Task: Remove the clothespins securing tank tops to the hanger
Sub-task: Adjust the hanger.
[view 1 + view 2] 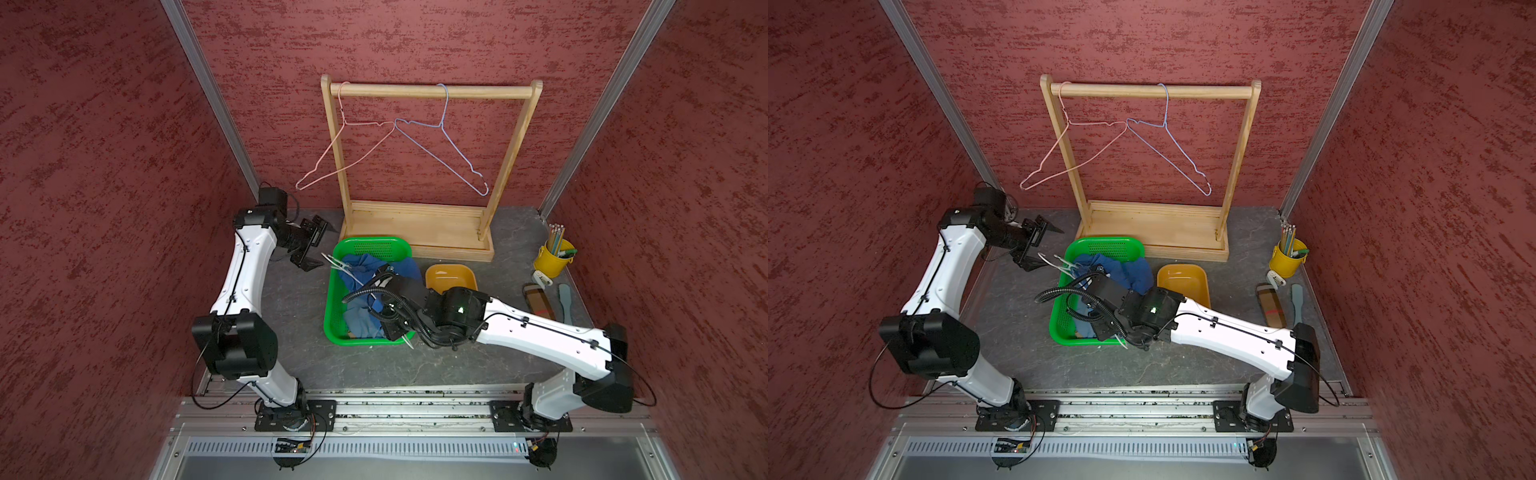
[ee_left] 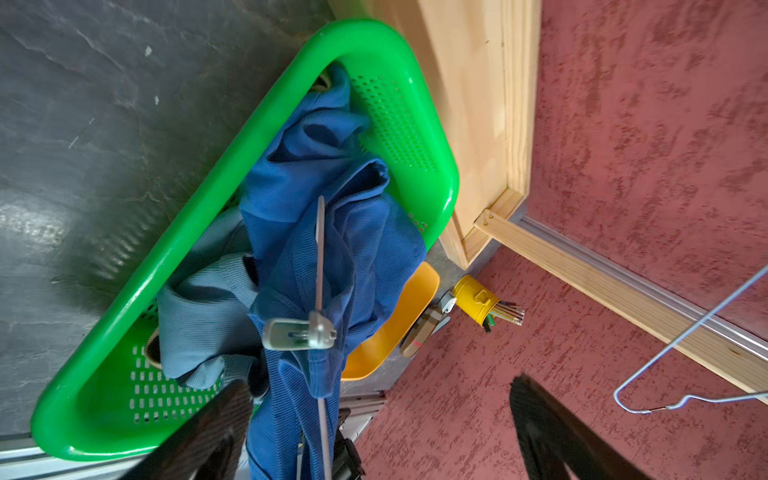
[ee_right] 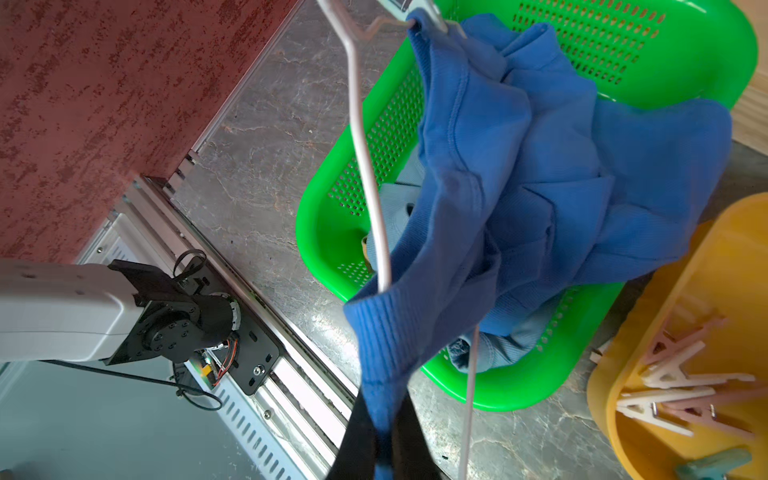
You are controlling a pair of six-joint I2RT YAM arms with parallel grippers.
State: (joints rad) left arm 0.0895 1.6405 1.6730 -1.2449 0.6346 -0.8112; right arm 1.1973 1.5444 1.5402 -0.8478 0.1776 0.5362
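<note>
**Blue top hangs by one pin and a pinch**

Black-fingered, the left hand (image 1: 318, 248) hovers with its fingers wide apart beside the tray's (image 1: 334, 307) far left corner, holding nothing. Next along, a pale pin (image 2: 299, 334) clamps the blue top (image 2: 365, 249) to the wire hanger (image 3: 365, 158), both held up over the tray. The right hand (image 3: 386, 419) is clamped on the top's ribbed edge. Whether it also traps the wire, I cannot tell. If only cloth is held, a tug on the pin could swing the hanger or drag fabric free. A sprung pin may drop into the tray, missing the yellow bin (image 3: 602, 395).
</note>
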